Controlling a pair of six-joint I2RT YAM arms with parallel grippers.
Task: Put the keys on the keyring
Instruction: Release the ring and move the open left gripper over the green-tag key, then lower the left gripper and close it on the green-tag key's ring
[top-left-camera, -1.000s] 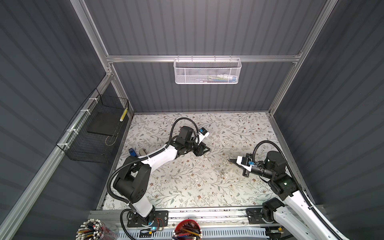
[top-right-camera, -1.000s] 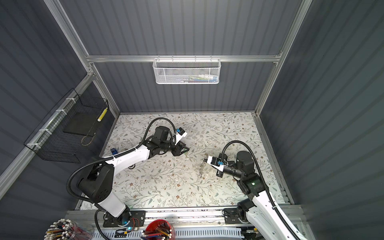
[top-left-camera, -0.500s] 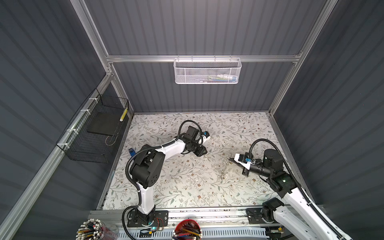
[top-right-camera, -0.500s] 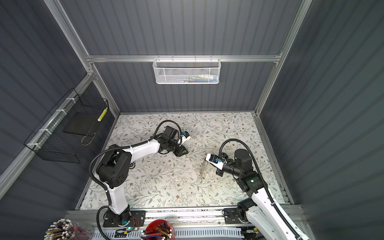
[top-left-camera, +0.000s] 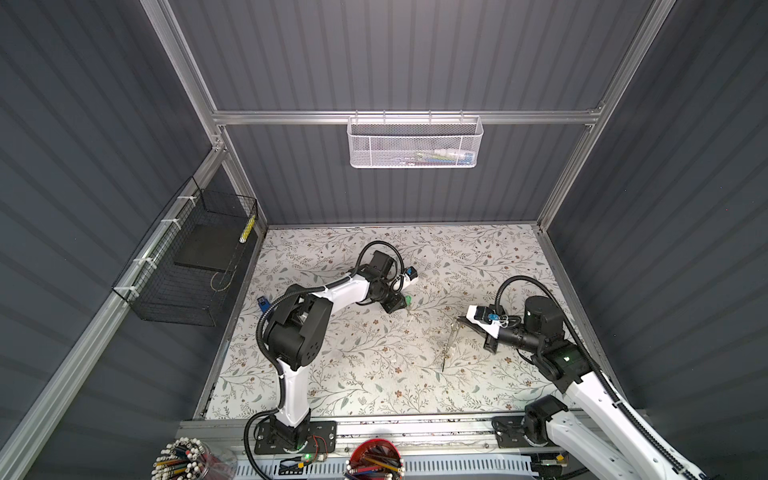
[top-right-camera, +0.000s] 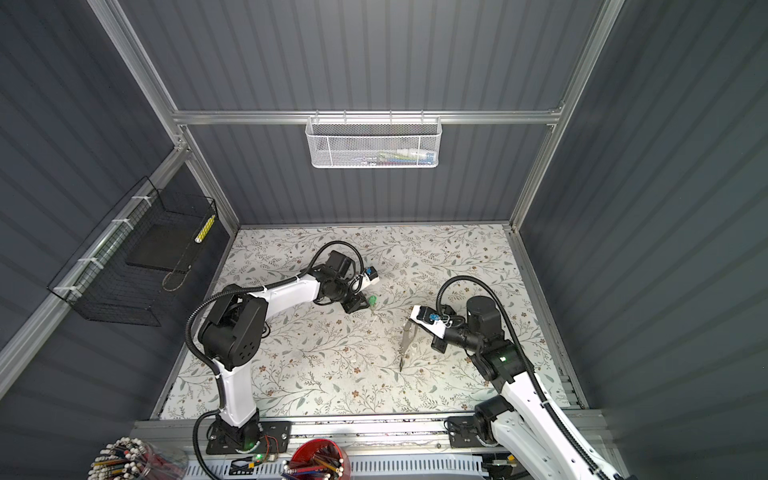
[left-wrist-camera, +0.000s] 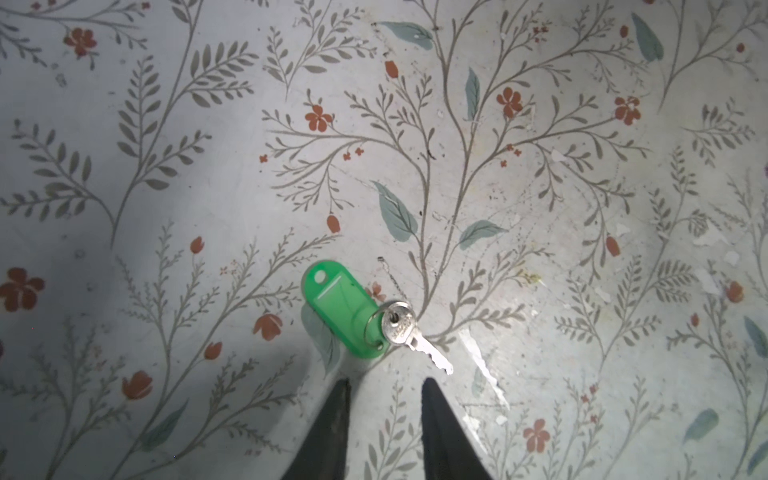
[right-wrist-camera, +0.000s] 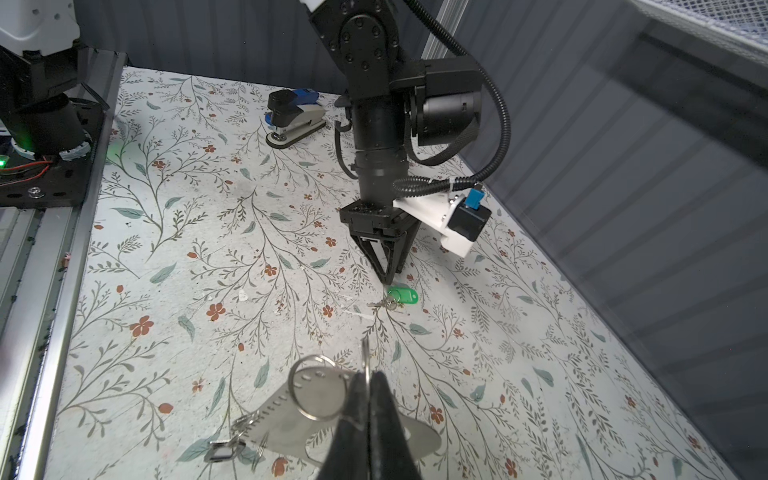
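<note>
A silver key with a green tag lies flat on the flowered table, also visible in both top views. My left gripper points down just short of it, jaws apart with nothing between them. My right gripper is shut on the keyring, a flat grey piece with a metal ring, held off the table and hanging down. A key with a black-rimmed clear tag dangles from the keyring's edge.
A blue and grey stapler stands near the table's left edge. A black wire basket hangs on the left wall and a white mesh basket on the back wall. Pencil cups stand by the front rail.
My left arm's elbow has swung toward the middle of the table while its gripper stayed by the green-tagged key and its jaws narrowed. The right gripper with the keyring has barely moved.
</note>
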